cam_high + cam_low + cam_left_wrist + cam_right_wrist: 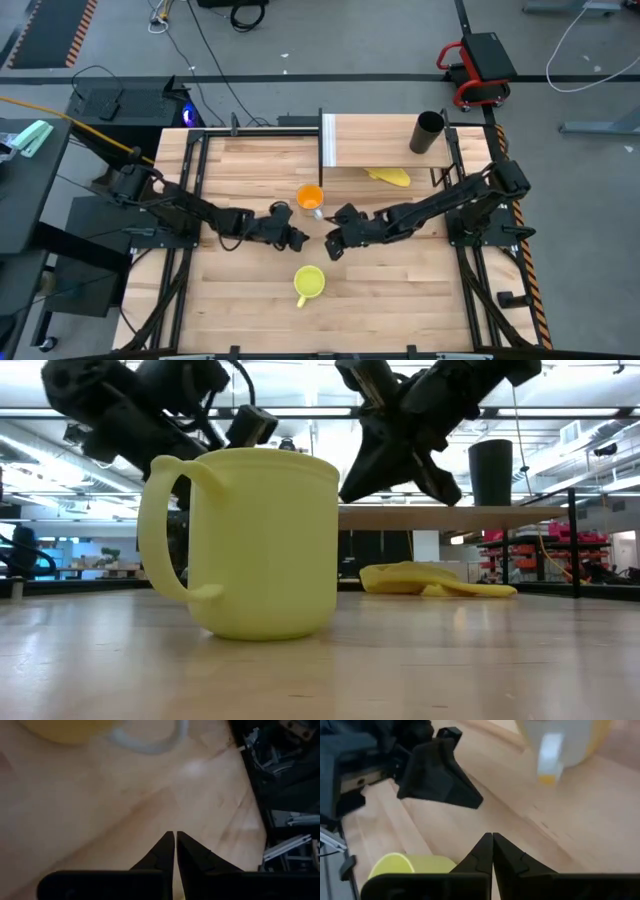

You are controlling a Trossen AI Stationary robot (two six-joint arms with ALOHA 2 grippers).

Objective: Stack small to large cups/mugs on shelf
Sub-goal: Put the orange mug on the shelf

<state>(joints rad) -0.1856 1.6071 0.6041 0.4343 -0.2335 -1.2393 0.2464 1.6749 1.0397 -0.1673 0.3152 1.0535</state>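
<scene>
I am holding my left gripper (296, 238) low over the middle of the bench (240, 300), its jaws pressed fully together and gripping nothing. My right gripper (331, 246) is hovering just beside it, tips pointing toward the left one, and its jaws are also closed tight on nothing.

The orange cup (310, 197) is standing upright on the bench just behind my two grippers, close to the front edge of the shelf (375, 140) and near its white end panel (327, 141). The orange cup's small pale handle is on the side toward my right gripper.

The yellow mug (309, 283) is sitting upright on the bench in front of my grippers, toward the bench's front edge, with its handle (165, 525) sticking out toward that edge. In the low view it is filling the foreground while both my grippers are hanging above and behind it.

The tall black cup (427, 132) is standing upright on the shelf near its right end, well apart from the other two. A flat yellow thing (390, 176) is lying on the bench at the shelf's front edge, partly under it, between the orange cup and my right arm's base.
</scene>
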